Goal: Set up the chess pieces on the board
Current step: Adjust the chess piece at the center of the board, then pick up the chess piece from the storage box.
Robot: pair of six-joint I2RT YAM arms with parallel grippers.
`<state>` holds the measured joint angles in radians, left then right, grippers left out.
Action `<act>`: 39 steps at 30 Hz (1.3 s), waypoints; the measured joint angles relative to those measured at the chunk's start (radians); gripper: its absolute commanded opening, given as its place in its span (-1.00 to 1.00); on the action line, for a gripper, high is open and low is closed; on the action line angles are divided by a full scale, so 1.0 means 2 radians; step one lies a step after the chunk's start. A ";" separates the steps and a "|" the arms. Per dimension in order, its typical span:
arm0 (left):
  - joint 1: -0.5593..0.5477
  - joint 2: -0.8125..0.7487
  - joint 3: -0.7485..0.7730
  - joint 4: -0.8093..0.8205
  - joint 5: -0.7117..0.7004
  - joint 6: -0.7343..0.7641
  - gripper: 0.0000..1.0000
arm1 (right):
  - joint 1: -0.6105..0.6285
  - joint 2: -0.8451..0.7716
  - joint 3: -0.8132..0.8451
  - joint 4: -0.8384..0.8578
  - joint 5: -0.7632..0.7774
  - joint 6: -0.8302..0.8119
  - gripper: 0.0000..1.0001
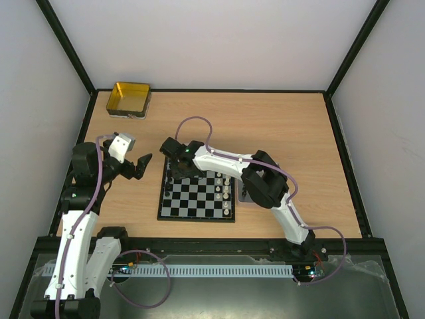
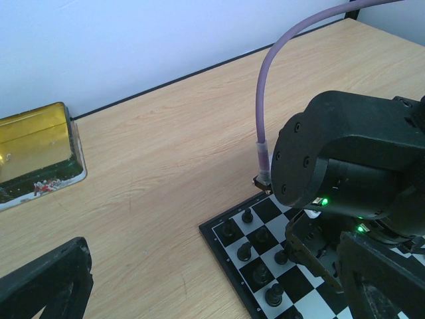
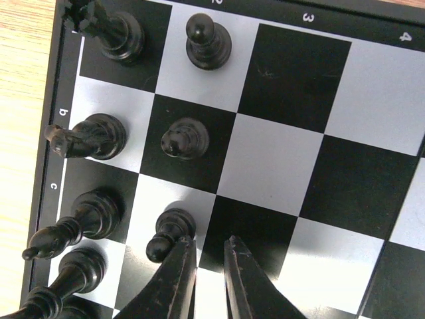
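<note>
The right gripper [image 3: 207, 256] has its jaws all but together on nothing, just beside a black pawn [image 3: 174, 229] in the board's [image 1: 192, 199] crowded corner (tight quarters). Any sideways drift could topple it into the neighbouring chess pieces [image 3: 182, 138]. The left gripper [image 1: 141, 166] has its jaws wide apart over the tabletop [image 1: 265, 119].

Robotics lab test cell: a left arm [image 1: 73, 232] and a right arm [image 1: 222, 159], both white and black, stand bolted side by side at the near edge of a wooden bench [image 1: 279, 119]. Plain white panels [image 1: 212, 40] in a black frame [image 1: 68, 50] box the bench in on three sides. Purple cables [image 2: 265, 86] loop along the arms, and a slotted white duct [image 1: 219, 271] runs between their bases.
</note>
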<state>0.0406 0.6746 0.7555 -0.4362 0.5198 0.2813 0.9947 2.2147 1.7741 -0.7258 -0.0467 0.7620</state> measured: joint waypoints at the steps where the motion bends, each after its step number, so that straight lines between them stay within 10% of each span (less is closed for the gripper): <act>1: 0.000 0.000 0.000 0.000 0.000 0.000 0.98 | 0.000 0.000 0.000 0.000 0.000 0.000 -0.72; 23: 0.000 0.000 0.000 0.000 0.001 0.001 0.98 | -0.007 -0.010 -0.003 -0.018 0.031 -0.006 -0.65; 39: 0.000 0.000 0.000 0.000 0.002 0.002 0.98 | -0.093 -0.272 -0.179 -0.045 0.084 -0.003 0.96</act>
<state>0.0406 0.6746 0.7551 -0.4362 0.5228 0.2852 0.8082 1.6707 1.4162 -0.8154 0.1204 0.7563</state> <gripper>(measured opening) 0.991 0.882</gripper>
